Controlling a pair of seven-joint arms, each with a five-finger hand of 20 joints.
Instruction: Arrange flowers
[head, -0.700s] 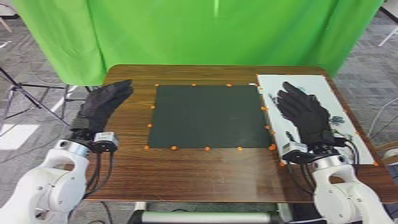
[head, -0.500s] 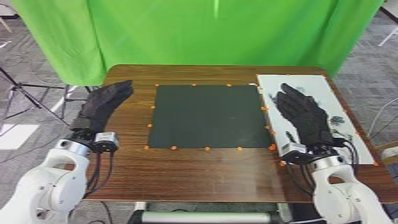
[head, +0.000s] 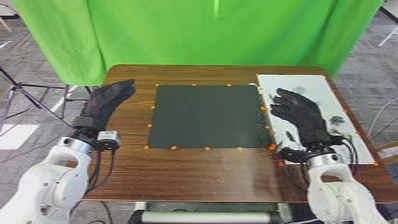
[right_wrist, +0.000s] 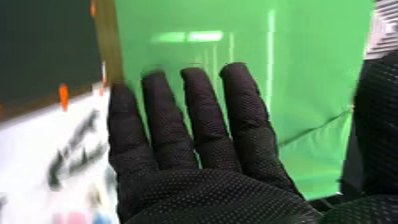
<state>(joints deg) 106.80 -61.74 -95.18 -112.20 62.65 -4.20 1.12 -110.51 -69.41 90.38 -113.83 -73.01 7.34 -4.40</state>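
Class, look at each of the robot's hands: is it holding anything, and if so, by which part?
Nothing is held. The right hand has straight, empty fingers above the white board; the left hand is empty too.

Holds the left hand (head: 105, 106) just left of the dark mat (head: 209, 117), with extended fingers (head: 123, 91) close together, slanting far and inward. Holds the right hand (head: 302, 114) just right of the mat — also slanting far and inward, with straight fingers (right_wrist: 206, 115) slightly spread. Extends the white left arm (head: 55, 185) and white right arm (head: 342, 197) from nearer than the mat — one toward each side.
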